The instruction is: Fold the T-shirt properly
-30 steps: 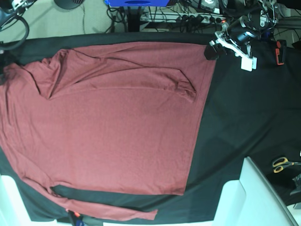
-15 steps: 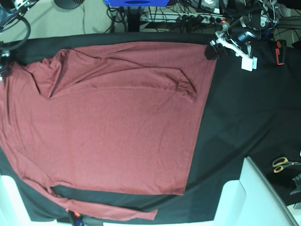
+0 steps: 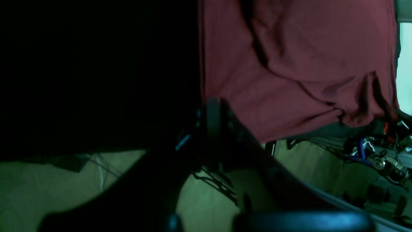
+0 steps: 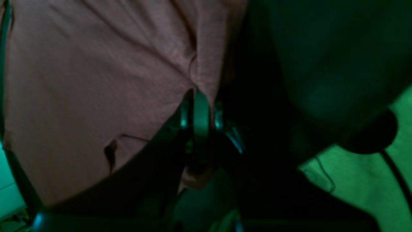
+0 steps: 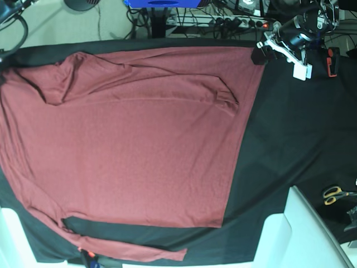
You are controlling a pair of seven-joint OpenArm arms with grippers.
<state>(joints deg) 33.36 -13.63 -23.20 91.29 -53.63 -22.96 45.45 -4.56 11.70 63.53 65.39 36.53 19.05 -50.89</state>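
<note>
The maroon T-shirt [image 5: 128, 145] lies spread over the black table cloth [image 5: 290, 134], one long sleeve [image 5: 139, 252] along the near edge and the other folded across its far part [image 5: 223, 97]. My left gripper [image 5: 260, 55] is at the shirt's far right corner, shut on the hem [image 3: 225, 80]; in the left wrist view the left gripper [image 3: 212, 111] pinches that edge. In the right wrist view my right gripper [image 4: 199, 109] is shut on a bunch of the T-shirt [image 4: 96, 80] at its far left edge. In the base view that gripper is hidden.
Yellow-handled scissors [image 5: 334, 194] lie at the right edge near a white bin [image 5: 304, 234]. An orange-and-black tool [image 5: 333, 60] lies to the right of the left gripper. Cables and a power strip [image 5: 234, 22] run along the floor beyond the table's far edge.
The right gripper has shut on the shirt's far left edge. The far right corner has moved a little outward and toward the far edge, so the top of the shirt lies flatter and wider.
</note>
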